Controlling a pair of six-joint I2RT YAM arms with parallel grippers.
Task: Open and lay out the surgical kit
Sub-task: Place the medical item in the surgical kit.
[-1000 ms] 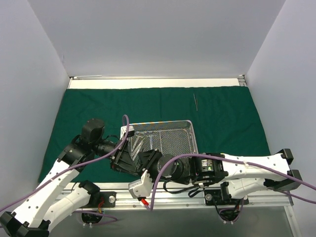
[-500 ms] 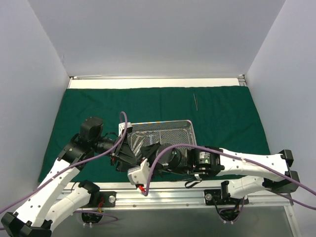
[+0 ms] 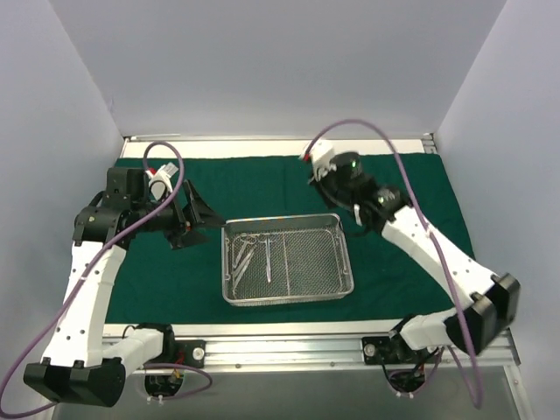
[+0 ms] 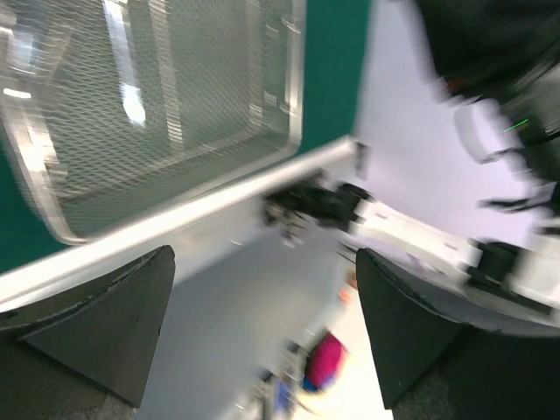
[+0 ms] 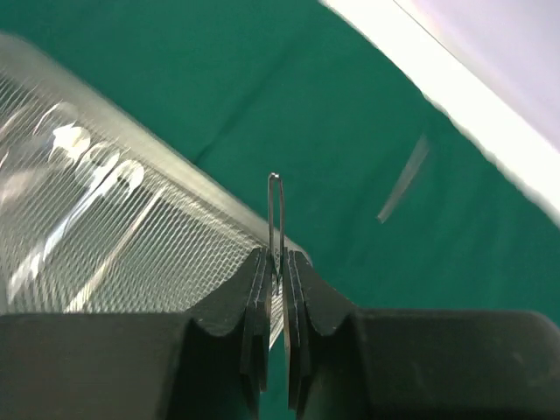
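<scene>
The dark green cloth [image 3: 394, 227] lies spread flat over the table. On it stands the silver wire-mesh tray [image 3: 344, 254], with small steel scissors and tweezers [image 3: 265, 256] lying in its left half. My left gripper [image 3: 194, 223] hangs open and empty to the left of the tray; its wrist view is blurred and shows the tray [image 4: 157, 105] beyond the fingers [image 4: 105, 315]. My right gripper [image 5: 276, 271] is shut on thin steel tweezers [image 5: 276, 219], held above the cloth past the tray's corner [image 5: 105, 236]. In the top view that gripper [image 3: 317, 179] is at the back.
A second steel tweezers [image 5: 402, 179] lies on the cloth near the white back edge [image 5: 455, 114]. Grey walls close in the left, back and right. The metal base rail [image 3: 289, 350] runs along the near edge.
Both arms have left the tray's near-left corner. The left gripper opened and swung up to the left. The right arm swung to the back, shut on the tweezers.
</scene>
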